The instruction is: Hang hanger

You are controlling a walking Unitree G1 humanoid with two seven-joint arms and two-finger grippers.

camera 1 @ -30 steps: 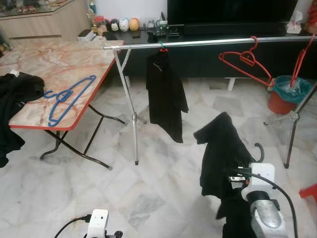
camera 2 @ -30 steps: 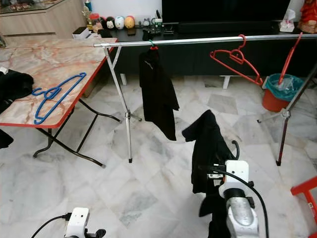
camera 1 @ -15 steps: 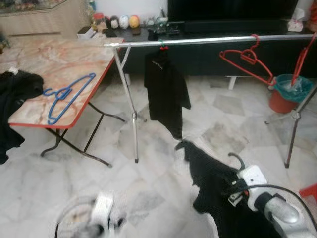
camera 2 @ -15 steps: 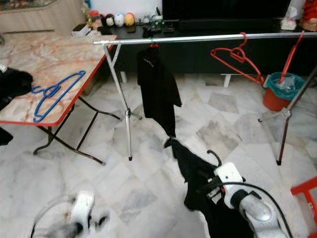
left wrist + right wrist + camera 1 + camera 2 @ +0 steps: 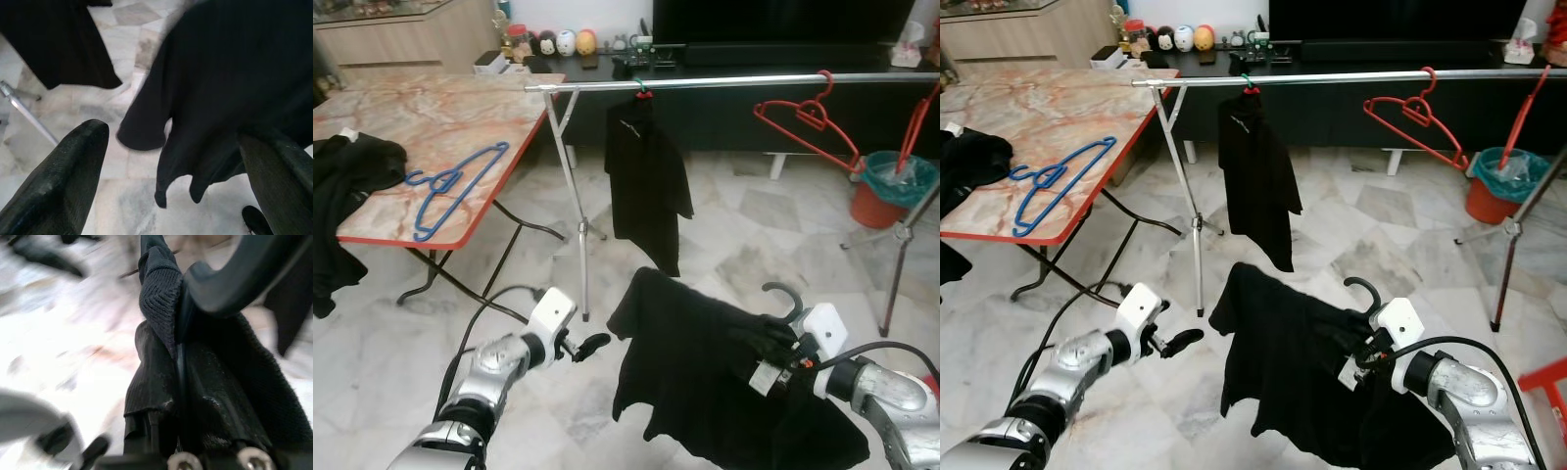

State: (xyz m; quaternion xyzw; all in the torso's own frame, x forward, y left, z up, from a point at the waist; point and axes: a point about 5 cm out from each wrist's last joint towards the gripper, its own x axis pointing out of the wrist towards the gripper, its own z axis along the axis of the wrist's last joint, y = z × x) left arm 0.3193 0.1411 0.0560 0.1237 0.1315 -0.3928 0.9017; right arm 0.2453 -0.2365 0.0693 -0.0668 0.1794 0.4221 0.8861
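Now the left fingers [image 5: 590, 345], spread wide, have risen beside the black shirt [image 5: 705, 377]; right fingers [image 5: 1363, 354] clench its hanger [image 5: 781, 294], well below the rail [image 5: 724, 83].

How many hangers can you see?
5, maybe more hidden. A blue hanger lies on the table. Two red hangers hang on the rail. A green hanger holds the hung shirt. The right gripper holds a dark hanger.
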